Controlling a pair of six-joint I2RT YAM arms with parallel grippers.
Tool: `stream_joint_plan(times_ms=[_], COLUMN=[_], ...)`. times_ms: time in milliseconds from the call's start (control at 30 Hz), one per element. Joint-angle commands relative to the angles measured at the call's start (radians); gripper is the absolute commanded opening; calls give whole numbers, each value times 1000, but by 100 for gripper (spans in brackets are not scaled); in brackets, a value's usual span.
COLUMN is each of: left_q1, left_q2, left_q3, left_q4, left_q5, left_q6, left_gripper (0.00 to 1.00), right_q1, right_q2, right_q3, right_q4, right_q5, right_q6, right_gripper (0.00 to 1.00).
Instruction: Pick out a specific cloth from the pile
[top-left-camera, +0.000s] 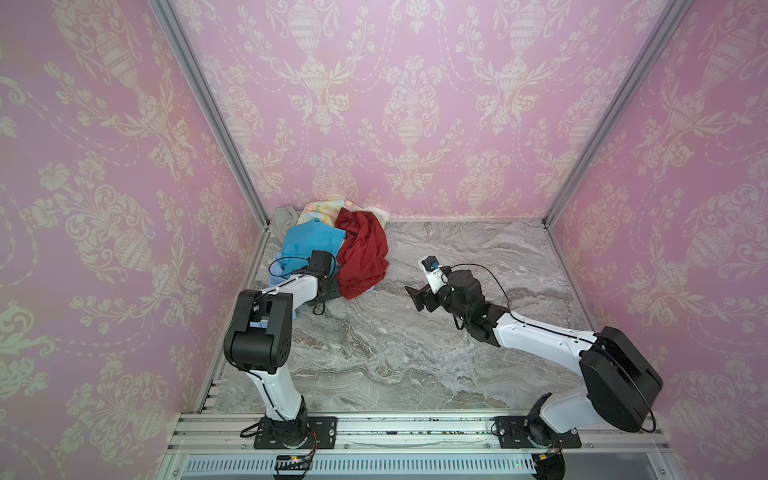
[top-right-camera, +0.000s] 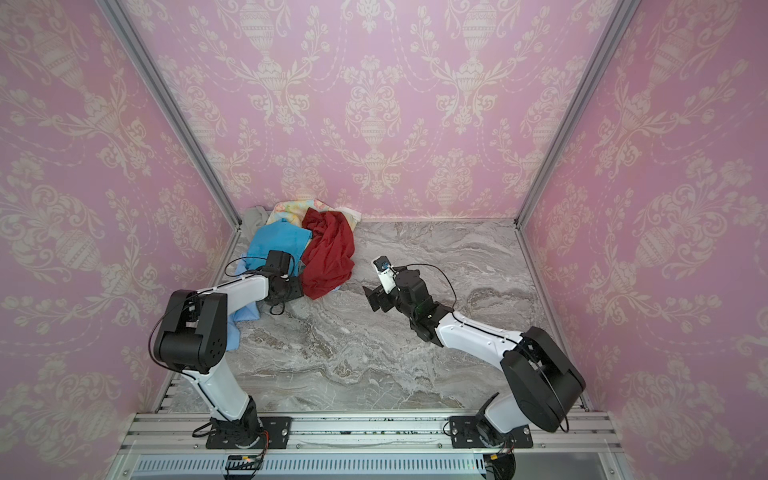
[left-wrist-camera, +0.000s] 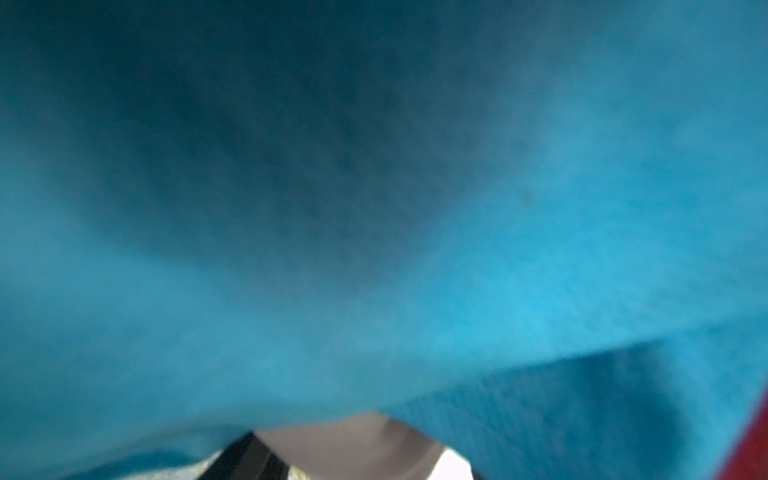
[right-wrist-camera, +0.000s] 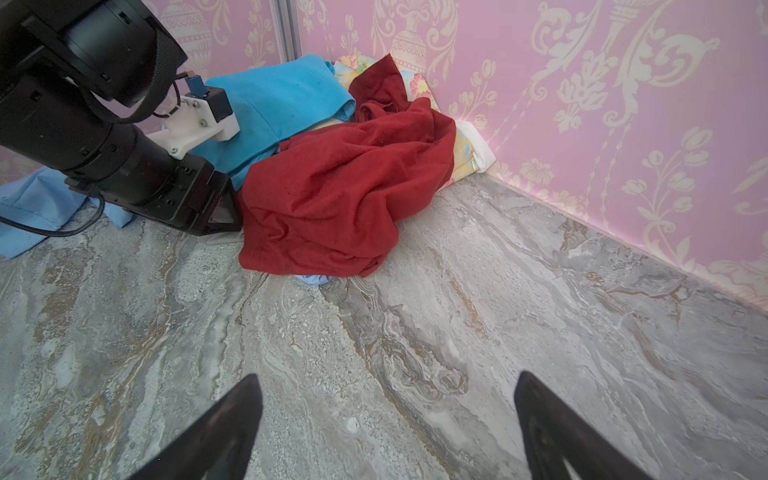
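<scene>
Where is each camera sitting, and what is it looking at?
Both top views: high above the front, looking down at the marble table, left arm, right arm and the pile in the far left corner.
Left wrist: on the left arm, right up against the turquoise cloth; only a dark sliver of its fingers shows.
Right wrist: on the right arm, low over the table, facing the pile; its open fingers and the left arm show.
Shared: top views and right wrist both see the red cloth.

Grey cloth (top-left-camera: 283, 220) crumpled; back-left of pile (top-left-camera: 359, 253)
</scene>
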Motion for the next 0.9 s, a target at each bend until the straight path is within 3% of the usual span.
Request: stream_joint_plan(times_ms=[0,100,200,267,533,867], left_q1=[8,17,23,25,25,26], left_q2=[29,41,30,5,-147,-341], left_q3=[19,21,27,34,145,260], left_q4=[27,36,34,26,-103,-132], left_q5=[-20,-6,14,16,60,112], left_q6=[2,10,18,21,38,-27], left_gripper=[53,38,11,1,0,0], right_q1=[7,7,7,5,4,5], right_q2=[4,8,9,9,5,12], right_q3=[-10,-10,-12,-11,30,142], right_q4=[2,7,12,10,-32,-99], right_q5=[23,27,30,35,54,-3], right_q6=[-15,-13,-9,-6,40,100], right_gripper=[96,96,96,96,96,97])
